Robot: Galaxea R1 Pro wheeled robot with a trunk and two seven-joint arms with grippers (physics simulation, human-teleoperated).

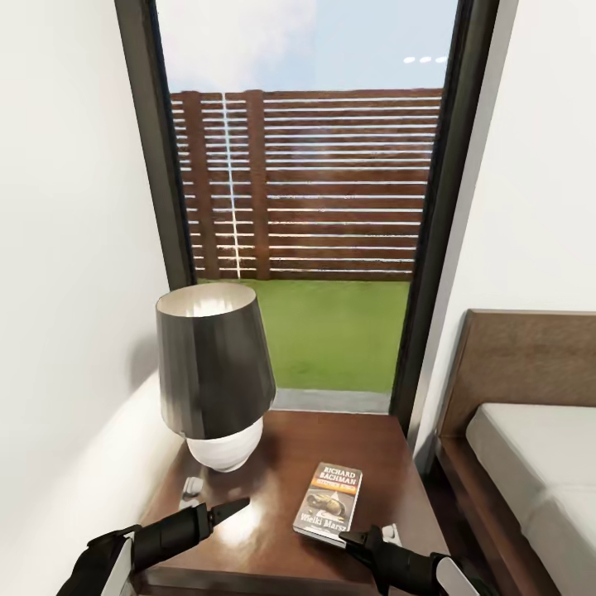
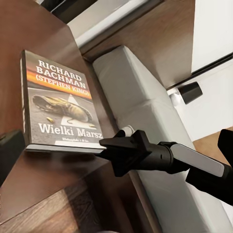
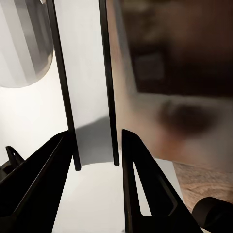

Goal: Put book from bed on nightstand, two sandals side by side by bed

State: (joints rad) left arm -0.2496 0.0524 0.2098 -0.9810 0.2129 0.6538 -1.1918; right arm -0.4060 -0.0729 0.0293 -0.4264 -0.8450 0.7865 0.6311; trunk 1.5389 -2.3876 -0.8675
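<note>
The book (image 1: 329, 501), a thin paperback with "RICHARD BACHMAN" on its cover, lies on the dark reddish-brown nightstand (image 1: 265, 530) to the right of the lamp. My right gripper (image 1: 348, 538) is at the book's near right corner. In the right wrist view its two black fingers (image 3: 131, 165) stand either side of the book's (image 3: 90, 97) white page edge, a little farther apart than the book is thick, not shut on it. The left wrist view shows the book (image 2: 58, 102) and the right gripper (image 2: 104, 144) at its corner. My left gripper (image 1: 236, 503) hovers open over the nightstand's front left. The sandals are out of view.
A lamp (image 1: 213, 372) with a black shade and white base takes up the nightstand's back left, with a small white piece (image 1: 192, 487) beside it. The bed (image 1: 530, 463) and its brown headboard lie to the right. A tall dark-framed window (image 1: 314, 207) is behind, a white wall on the left.
</note>
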